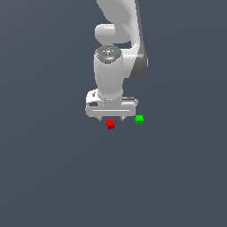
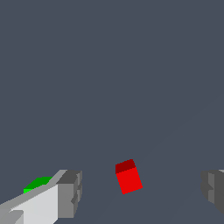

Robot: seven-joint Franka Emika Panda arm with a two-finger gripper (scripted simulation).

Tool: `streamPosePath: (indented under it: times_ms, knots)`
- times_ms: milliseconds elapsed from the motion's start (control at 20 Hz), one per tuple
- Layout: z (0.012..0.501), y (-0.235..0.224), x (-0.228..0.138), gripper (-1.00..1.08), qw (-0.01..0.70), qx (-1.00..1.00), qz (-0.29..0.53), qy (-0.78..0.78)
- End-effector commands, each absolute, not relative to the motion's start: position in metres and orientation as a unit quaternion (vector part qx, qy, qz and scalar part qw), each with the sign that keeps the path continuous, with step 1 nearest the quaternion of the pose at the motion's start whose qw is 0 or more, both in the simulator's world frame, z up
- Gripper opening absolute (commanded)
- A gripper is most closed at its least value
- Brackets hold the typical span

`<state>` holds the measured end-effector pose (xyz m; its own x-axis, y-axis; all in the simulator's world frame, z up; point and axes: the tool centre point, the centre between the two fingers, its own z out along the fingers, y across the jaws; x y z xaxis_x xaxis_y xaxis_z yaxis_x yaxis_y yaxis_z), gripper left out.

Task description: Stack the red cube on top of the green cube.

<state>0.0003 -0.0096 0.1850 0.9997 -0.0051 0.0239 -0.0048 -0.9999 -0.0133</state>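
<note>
The red cube (image 1: 110,124) lies on the dark grey floor just below the white gripper (image 1: 112,120), between its two short fingers and a little toward the exterior view's left. The green cube (image 1: 139,119) rests on the floor to the red cube's right in the exterior view, outside the fingers. In the wrist view the red cube (image 2: 128,176) shows in the wide gap of the gripper (image 2: 142,190), touching neither pad. One finger (image 2: 70,192) hides most of the green cube (image 2: 37,183). The gripper is open with nothing held.
The white arm (image 1: 116,44) rises above the gripper. Plain dark grey floor (image 1: 53,168) surrounds the cubes on all sides.
</note>
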Motion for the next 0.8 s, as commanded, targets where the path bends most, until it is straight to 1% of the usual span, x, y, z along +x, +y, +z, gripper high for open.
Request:
streamPosePath:
  times_ms: [0,400,750]
  knots:
    - [0.185,-0.01,0.0,1.0,0.007,-1.0,-0.012,0.002]
    - [0.171,-0.009,-0.01,1.0,0.006,-1.0,-0.01,-0.018]
    - [0.133,-0.01,-0.037,1.0,0.004,-0.997,-0.007,-0.072]
